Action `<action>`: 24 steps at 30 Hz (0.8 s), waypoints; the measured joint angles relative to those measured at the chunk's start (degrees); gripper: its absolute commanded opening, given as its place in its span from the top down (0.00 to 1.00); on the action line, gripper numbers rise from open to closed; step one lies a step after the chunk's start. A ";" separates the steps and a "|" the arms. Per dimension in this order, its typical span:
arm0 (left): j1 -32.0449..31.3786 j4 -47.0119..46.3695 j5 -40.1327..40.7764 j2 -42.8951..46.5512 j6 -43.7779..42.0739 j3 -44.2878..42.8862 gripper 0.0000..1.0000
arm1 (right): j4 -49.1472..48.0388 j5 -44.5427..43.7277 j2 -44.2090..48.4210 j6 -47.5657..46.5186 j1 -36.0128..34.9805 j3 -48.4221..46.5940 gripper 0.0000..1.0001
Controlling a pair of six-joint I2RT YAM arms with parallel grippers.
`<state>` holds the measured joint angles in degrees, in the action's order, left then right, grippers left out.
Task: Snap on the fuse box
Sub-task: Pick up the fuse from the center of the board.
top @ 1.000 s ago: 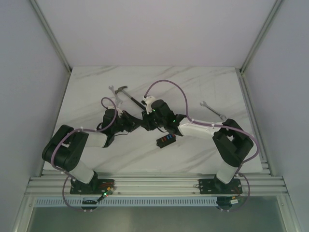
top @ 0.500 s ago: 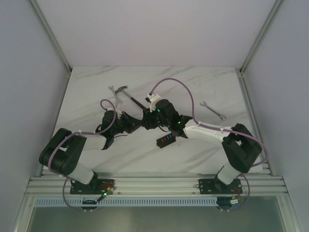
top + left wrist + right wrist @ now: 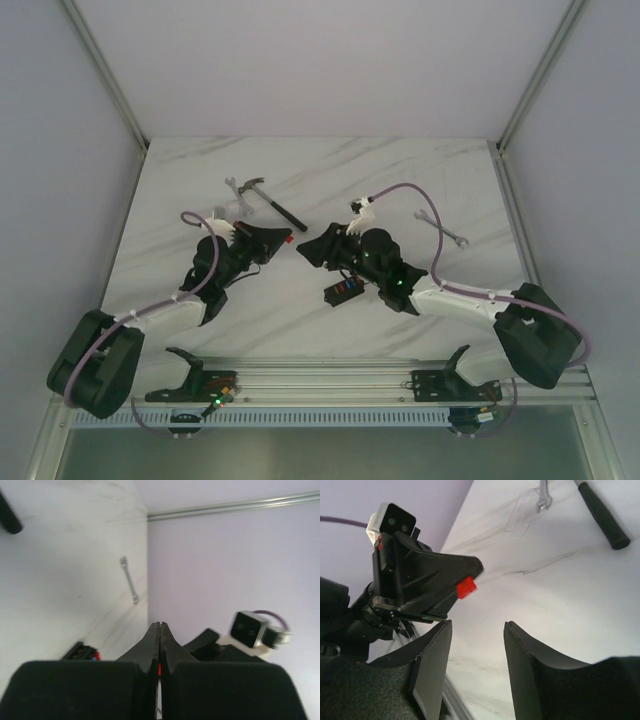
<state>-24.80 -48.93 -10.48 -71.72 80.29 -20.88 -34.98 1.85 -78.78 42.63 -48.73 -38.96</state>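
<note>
Top view: the hammer lies on the marble table, its head pointing away from the arm bases. The fuse box rests flat on the table, nearer the bases than the hammer's handle end and to its right, close beside the right arm's wrist. Neither claw touches it. The left gripper hangs just on the near side of the handle end, clenched on a small red fuse that pokes out past its tips. The right gripper faces it from the right of the handle end, released, with nothing between its fingers. A wrench lies well to the hammer's right.

Left wrist view: the two fingers press together with a red sliver pinched between them. The hammer's handle end shows in the top-left corner. The fuse box sits well apart from it at the lower left, partly hidden behind a finger.

Right wrist view: its own fingers stand apart and empty. Well to the left of the hammer's handle, the left gripper holds the red fuse at its tip
</note>
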 measured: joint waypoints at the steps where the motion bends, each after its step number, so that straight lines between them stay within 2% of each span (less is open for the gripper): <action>1: -0.44 -0.28 1.01 1.03 0.35 0.00 1.00 | -1.33 0.02 0.00 1.75 0.00 0.85 0.48; 7: -3.91 -1.99 6.38 4.17 2.82 -0.26 1.00 | -11.02 0.28 -0.02 11.21 0.42 2.62 0.54; 13: -7.50 -3.32 10.45 4.72 5.25 -0.81 1.00 | -19.78 0.28 -0.31 16.96 0.92 3.63 0.56; 24: -10.23 -5.77 14.67 5.20 7.63 -1.01 1.00 | -25.35 -0.24 -0.85 21.31 1.51 6.14 0.61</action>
<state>-35.03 -54.70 4.19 -66.52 87.92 -21.89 -60.34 1.61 -79.64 63.94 -47.22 -32.82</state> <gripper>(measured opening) 0.015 0.393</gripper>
